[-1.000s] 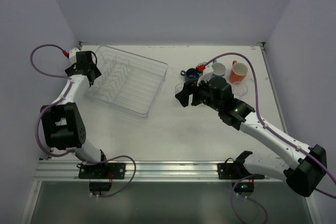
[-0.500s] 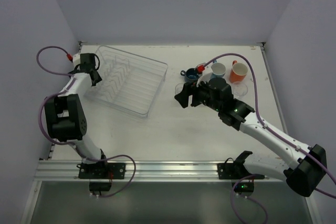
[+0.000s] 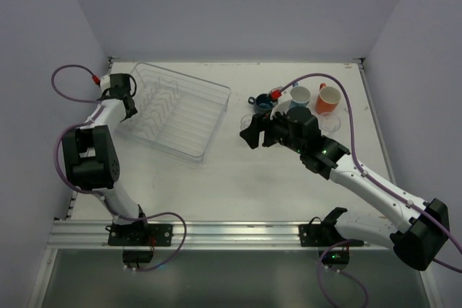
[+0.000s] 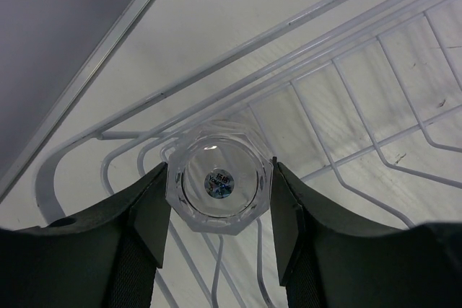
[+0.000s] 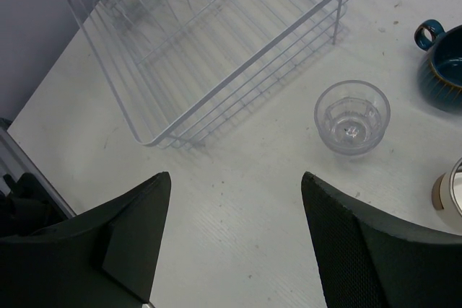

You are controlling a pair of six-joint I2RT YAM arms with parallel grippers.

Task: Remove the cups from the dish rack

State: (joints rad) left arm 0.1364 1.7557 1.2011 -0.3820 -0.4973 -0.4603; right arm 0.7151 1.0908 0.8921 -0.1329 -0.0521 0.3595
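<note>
The clear dish rack (image 3: 214,118) lies at the far left of the table. My left gripper (image 3: 123,96) is at its near left corner. In the left wrist view it (image 4: 219,203) is shut on a clear tumbler (image 4: 216,178) that sits base-up over the rack wires (image 4: 346,106). My right gripper (image 3: 253,130) is open and empty above the table, right of the rack (image 5: 238,63). A clear tumbler (image 3: 247,120) stands upright just ahead of it (image 5: 352,117). The dark blue cup (image 3: 262,103), cream cup (image 3: 300,95), orange cup (image 3: 328,98) and another clear tumbler (image 3: 330,122) stand at the far right.
Walls close the table on the left, back and right. The dark blue cup (image 5: 444,63) and a cream rim (image 5: 451,192) sit at the right edge of the right wrist view. A purple cable (image 3: 68,77) loops beside the left arm.
My left gripper has moved down a little at the rack's near left corner. The right arm and the cups have not moved.
</note>
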